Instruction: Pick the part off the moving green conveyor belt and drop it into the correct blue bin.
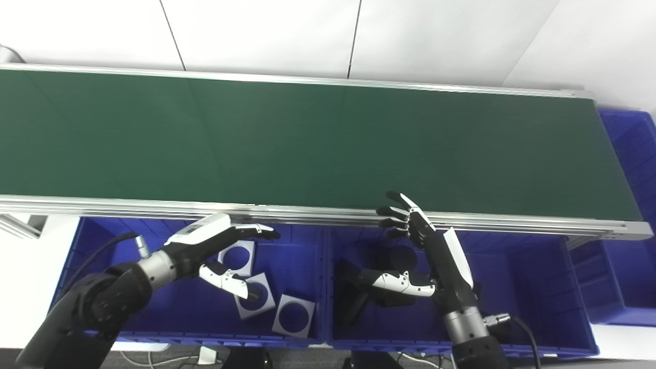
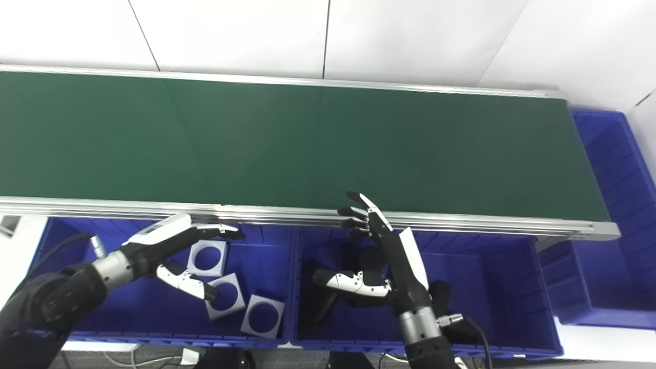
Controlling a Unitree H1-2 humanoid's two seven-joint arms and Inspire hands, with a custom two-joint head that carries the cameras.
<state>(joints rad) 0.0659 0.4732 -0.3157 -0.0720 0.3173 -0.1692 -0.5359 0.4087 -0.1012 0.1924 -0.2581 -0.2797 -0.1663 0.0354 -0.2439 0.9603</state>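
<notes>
The green conveyor belt [image 1: 307, 138] runs across the view with no part on it. My left hand [image 1: 215, 246] is open and empty above the left blue bin [image 1: 179, 307], which holds three grey square plates with round holes [image 1: 293, 315]. My right hand [image 1: 425, 246] is open and empty above the middle blue bin [image 1: 538, 287], its fingertips [image 1: 392, 210] reaching the belt's near rail. Dark black parts [image 1: 359, 292] lie in the middle bin, partly hidden by the hand.
A third blue bin [image 1: 630, 205] stands past the belt's right end. The aluminium rail [image 1: 154, 207] borders the belt's near edge. Cables [image 1: 154, 356] hang below the bins. A white wall stands behind the belt.
</notes>
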